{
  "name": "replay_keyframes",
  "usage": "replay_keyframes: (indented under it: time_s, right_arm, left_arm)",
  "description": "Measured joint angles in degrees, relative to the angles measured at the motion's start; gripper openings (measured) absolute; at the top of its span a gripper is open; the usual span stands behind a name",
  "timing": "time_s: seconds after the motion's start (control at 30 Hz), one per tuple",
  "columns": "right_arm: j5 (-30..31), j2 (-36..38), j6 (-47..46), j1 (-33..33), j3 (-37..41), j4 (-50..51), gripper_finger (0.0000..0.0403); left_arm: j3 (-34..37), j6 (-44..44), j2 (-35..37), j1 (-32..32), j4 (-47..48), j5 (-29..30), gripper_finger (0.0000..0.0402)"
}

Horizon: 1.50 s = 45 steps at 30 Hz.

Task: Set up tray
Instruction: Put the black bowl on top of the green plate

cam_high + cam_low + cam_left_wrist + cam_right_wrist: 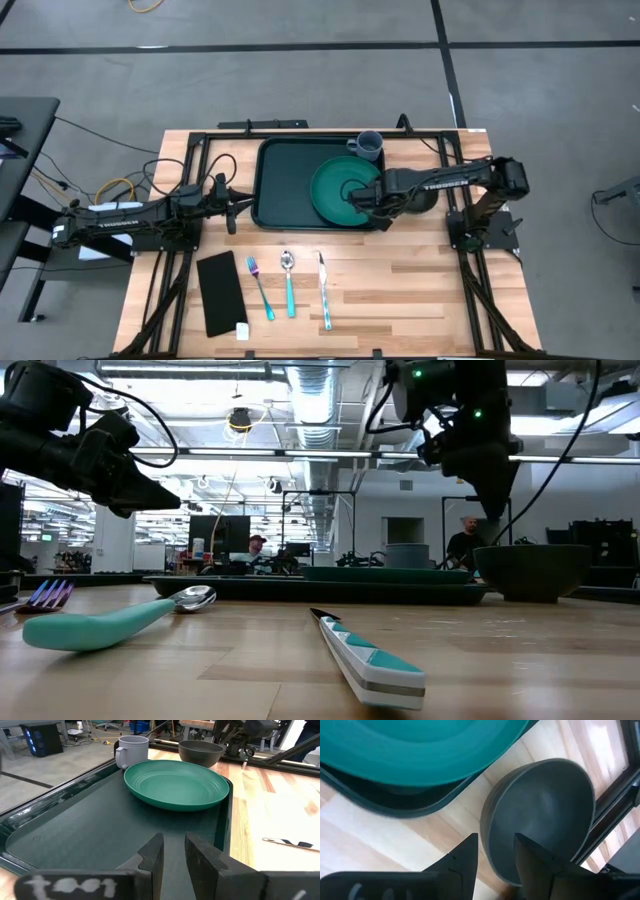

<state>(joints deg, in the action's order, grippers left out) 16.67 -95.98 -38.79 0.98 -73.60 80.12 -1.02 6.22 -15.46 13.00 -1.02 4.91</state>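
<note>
The dark green tray lies flat at the table's far middle. A round green plate sits in its right half. A grey mug stands at the tray's far right corner. A dark bowl rests on the wood just right of the tray. My right gripper is open and points down over the bowl's rim on the tray side, with one finger to either side of it. My left gripper is open and hovers at the tray's left rim, pointing across the tray.
On the near half of the table lie a narrow black rectangle, a fork, a spoon and a knife, all with teal handles. A small white piece is beside the rectangle. Bare wood stretches to the near right. People show in the room behind.
</note>
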Motion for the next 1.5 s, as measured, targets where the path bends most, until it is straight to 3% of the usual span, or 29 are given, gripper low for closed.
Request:
replay_keyframes:
  time_s: [0.37,0.57,1.03,1.17,1.37,1.5]
  right_arm:
    - [-3.18,5.88,-4.75,0.76,11.05,-5.52,0.0118]
    - [-4.55,9.32,-5.16,0.84,13.35,-7.78,0.0118]
    - [-4.98,9.44,-0.04,2.22,18.85,-14.92,0.0117]
    - [-7.14,9.44,1.75,3.6,19.85,-14.92,0.0091]
    - [-8.62,9.44,1.85,4.04,20.63,-16.16,0.0012]
    - [-9.25,9.44,1.57,3.99,20.63,-16.95,0.0012]
  left_arm:
    - [0.0,0.01,0.0,0.0,0.01,0.0,0.0067]
    - [0.0,0.0,0.0,-0.01,0.0,-0.02,0.0067]
    - [0.0,0.0,0.01,0.01,0.01,0.01,0.0067]
    - [0.0,0.0,0.02,-0.01,0.02,0.0,0.0067]
    - [0.0,0.01,0.02,0.0,0.02,-0.02,0.0067]
    - [0.0,0.02,0.0,-0.01,0.02,-0.02,0.0067]
